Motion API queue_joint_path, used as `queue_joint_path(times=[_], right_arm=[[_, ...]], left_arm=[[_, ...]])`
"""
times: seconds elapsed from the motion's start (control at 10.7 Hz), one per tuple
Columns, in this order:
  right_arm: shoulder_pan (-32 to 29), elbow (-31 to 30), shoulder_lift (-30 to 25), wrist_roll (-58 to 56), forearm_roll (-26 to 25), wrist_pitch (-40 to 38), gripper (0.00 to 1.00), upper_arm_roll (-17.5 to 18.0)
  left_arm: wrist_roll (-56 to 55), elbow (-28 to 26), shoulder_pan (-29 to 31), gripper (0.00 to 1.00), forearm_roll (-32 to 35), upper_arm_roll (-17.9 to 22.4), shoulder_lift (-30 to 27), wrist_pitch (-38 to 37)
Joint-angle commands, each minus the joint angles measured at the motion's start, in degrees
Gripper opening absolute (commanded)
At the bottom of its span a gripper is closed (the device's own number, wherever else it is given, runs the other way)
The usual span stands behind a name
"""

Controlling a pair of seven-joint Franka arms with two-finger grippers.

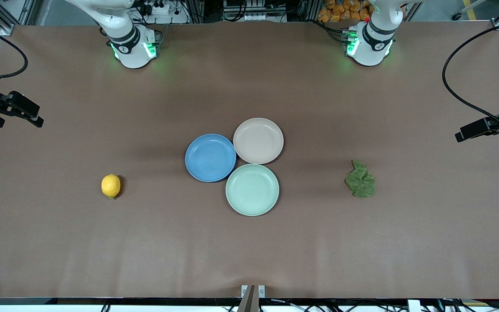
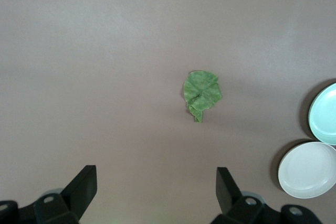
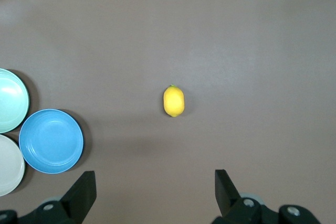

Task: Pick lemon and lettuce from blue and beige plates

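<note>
The lemon lies on the bare table toward the right arm's end, apart from the plates. The lettuce lies on the bare table toward the left arm's end. The blue plate and the beige plate sit empty at the table's middle, touching each other. My left gripper is open and empty, high over the table, with the lettuce below it. My right gripper is open and empty, high over the table, with the lemon below it. Both grippers show in the front view.
An empty mint-green plate touches the other two plates, nearer to the front camera. My black grippers with cables hang over the table's two ends, one at the right arm's end and one at the left arm's end.
</note>
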Motion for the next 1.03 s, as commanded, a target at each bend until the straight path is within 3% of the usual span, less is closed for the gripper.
queue_joint_path(times=[0.0,0.37,0.93], right_arm=[[-0.6,0.2,-0.2,-0.7,1.4,0.0,1.00,0.1],[-0.5,-0.1,0.0,-1.1,0.6,-0.4,1.00,0.0],[-0.4,-1.0,0.1,-1.1,0.4,-1.5,1.00,-0.5]], left_arm=[[1.2,-0.2,-2.7,1.00,-1.3,3.3,-1.2,-0.4],[6.9,-0.2,-2.6,1.00,-0.7,3.2,-1.4,-1.2],[2.8,-0.2,-2.4,1.00,1.2,2.9,-1.0,-0.4]])
